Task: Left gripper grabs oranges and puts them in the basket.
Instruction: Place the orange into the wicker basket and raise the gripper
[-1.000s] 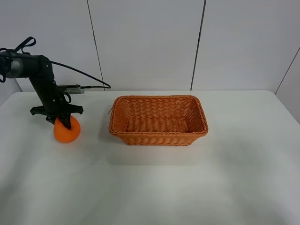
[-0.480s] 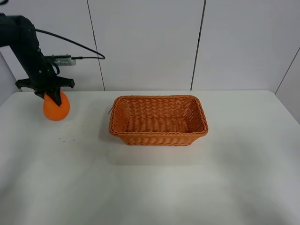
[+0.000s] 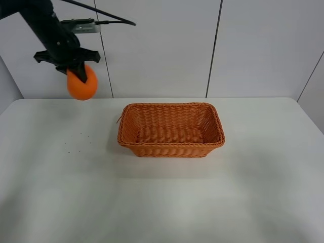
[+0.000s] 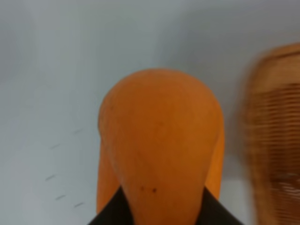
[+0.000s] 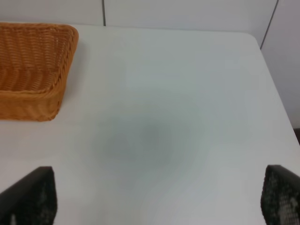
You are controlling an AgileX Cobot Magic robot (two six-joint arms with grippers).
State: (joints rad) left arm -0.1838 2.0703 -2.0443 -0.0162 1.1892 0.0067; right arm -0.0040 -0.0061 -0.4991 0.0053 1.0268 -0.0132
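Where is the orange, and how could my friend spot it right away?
Find the white table with the woven basket in its middle. Up and left of the basket, the black left gripper hangs above the table. The orange is the round, bright ball pinched in it: smooth, not woven like the basket, and held in the air.

No legible text or labels anywhere.

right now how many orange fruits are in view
1. The round bright orange fruit is held aloft in the black left gripper, left of the woven wicker basket; none seems hidden.
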